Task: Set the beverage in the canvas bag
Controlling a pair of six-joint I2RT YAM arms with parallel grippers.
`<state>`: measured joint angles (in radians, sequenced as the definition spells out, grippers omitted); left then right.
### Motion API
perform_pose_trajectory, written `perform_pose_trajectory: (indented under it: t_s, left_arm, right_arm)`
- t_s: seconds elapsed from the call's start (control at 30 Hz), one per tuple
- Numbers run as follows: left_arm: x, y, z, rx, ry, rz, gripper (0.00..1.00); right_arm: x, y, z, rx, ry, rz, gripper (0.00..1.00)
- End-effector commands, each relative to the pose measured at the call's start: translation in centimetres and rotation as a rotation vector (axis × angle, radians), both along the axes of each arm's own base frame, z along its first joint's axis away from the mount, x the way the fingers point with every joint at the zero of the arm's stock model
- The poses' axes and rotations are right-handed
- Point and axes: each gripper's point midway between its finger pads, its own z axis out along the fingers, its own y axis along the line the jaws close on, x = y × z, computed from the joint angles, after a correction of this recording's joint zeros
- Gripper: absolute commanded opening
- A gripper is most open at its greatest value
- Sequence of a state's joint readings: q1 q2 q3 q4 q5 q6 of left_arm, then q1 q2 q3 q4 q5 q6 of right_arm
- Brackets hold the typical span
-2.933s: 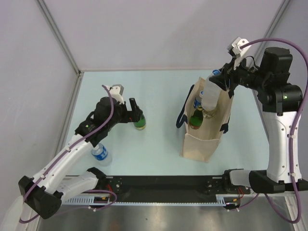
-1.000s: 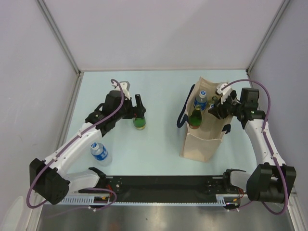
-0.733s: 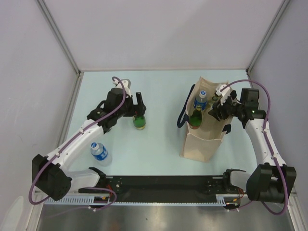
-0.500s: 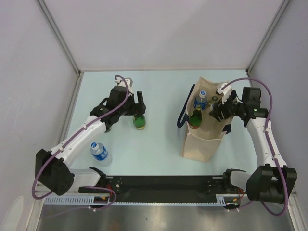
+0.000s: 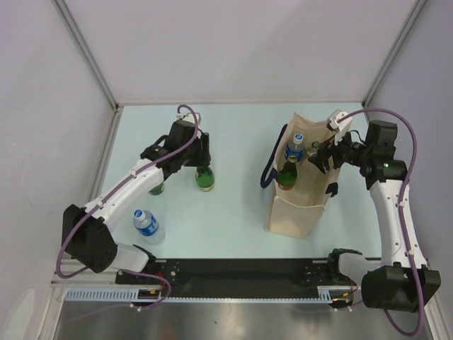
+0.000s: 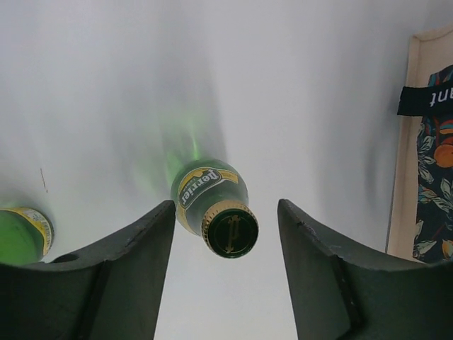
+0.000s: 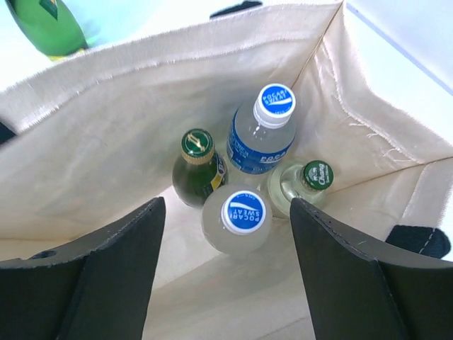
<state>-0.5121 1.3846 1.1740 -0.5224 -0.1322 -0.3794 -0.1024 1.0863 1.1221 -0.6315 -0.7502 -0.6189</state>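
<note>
Green bottle (image 6: 212,198) is next up. It stands upright on the table (image 5: 233,127), well left of the bag (image 5: 297,209), and the left gripper (image 6: 225,216) has swung in over it. The jaws are apart, one on each side of the neck, with a gap showing either side of the cap. They have narrowed from a second ago, so I'd call this the closing stroke, but there's no grip yet.

Over at the bag, the right gripper (image 7: 226,205) has let go. The pale bottle (image 7: 244,216) it carried above the opening a few seconds back now stands inside, among three other bottles (image 7: 262,134). Those jaws are spread with nothing between them, hanging over the mouth of the bag.

So that's one more delivered and another being collected. Still out on the table are a water bottle (image 5: 147,225) near the left arm's base and a second green bottle (image 6: 21,237), just beside the left finger and partly hidden under the arm from above. The squeeze needs to land square on the neck, or the bottle could tip.
</note>
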Motion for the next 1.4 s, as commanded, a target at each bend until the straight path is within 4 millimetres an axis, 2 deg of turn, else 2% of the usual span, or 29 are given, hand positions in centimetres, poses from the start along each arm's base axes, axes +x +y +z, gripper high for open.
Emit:
perform_pose_trajectory:
  t_s: [0.0, 0.2, 0.4, 0.5, 0.53, 0.6, 0.63, 0.73, 0.8, 0.9, 0.93, 1.03, 1.1, 1.13, 1.17, 1.23, 1.37]
  left_arm:
    - [0.7, 0.3, 1.3, 0.058, -0.022, -0.002, 0.63]
    - [0.8, 0.3, 0.6, 0.107, 0.012, -0.013, 0.59]
    - [0.7, -0.3, 0.8, 0.127, 0.013, -0.036, 0.49]
    - [0.8, -0.3, 1.1, 0.138, 0.000, -0.042, 0.41]
    - [0.8, -0.4, 1.2, 0.142, -0.005, -0.046, 0.35]
    - [0.9, -0.4, 1.7, 0.149, -0.022, -0.054, 0.26]
    - [0.9, -0.5, 2.0, 0.156, -0.031, -0.064, 0.17]
    - [0.8, -0.9, 3.5, 0.165, -0.075, -0.102, 0.06]
    - [0.7, -1.2, 4.7, 0.162, -0.110, -0.120, 0.01]
    - [0.1, -2.1, 7.2, 0.157, -0.181, -0.174, 0.00]
    - [-0.1, -2.4, 8.4, 0.145, -0.209, -0.192, 0.00]
    - [-0.9, -3.0, 10.3, 0.104, -0.236, -0.224, 0.00]
    - [-1.3, -3.3, 11.1, 0.075, -0.240, -0.228, 0.00]
    - [-1.7, -3.6, 11.5, 0.047, -0.233, -0.236, 0.00]
    - [-2.0, -3.6, 12.1, 0.030, -0.235, -0.235, 0.00]
    - [-2.6, -4.0, 12.8, -0.016, -0.225, -0.239, 0.00]
    - [-3.6, -4.2, 14.7, -0.108, -0.219, -0.211, 0.00]
  right_arm:
    - [-0.1, 0.5, 3.6, 0.056, -0.061, -0.005, 0.76]
    - [-0.2, 0.8, 5.1, 0.087, -0.082, -0.006, 0.77]
    - [-0.3, 1.0, 6.0, 0.106, -0.095, -0.004, 0.77]
    - [-0.4, 1.1, 6.4, 0.113, -0.103, -0.002, 0.77]
    - [-0.5, 1.2, 6.4, 0.115, -0.104, -0.003, 0.77]
    - [-0.6, 1.3, 6.7, 0.123, -0.107, 0.000, 0.77]
    - [-0.7, 1.3, 6.8, 0.126, -0.108, 0.000, 0.77]
    - [-0.9, 1.5, 7.0, 0.135, -0.108, 0.006, 0.77]
    - [-1.2, 1.7, 7.3, 0.147, -0.104, 0.018, 0.77]
    - [-1.8, 2.5, 7.5, 0.176, -0.084, 0.052, 0.78]
    - [-2.0, 3.0, 7.4, 0.185, -0.073, 0.075, 0.78]
    - [-3.1, 4.7, 7.4, 0.220, -0.032, 0.165, 0.81]
    - [-3.8, 6.3, 7.3, 0.230, -0.011, 0.230, 0.84]
    - [-3.8, 6.5, 7.4, 0.231, -0.013, 0.238, 0.86]
    - [-4.6, 8.2, 7.4, 0.232, -0.009, 0.300, 0.92]
    - [-4.7, 9.4, 8.1, 0.225, -0.026, 0.333, 0.94]
    - [-5.5, 13.3, 8.7, 0.242, 0.010, 0.426, 0.96]
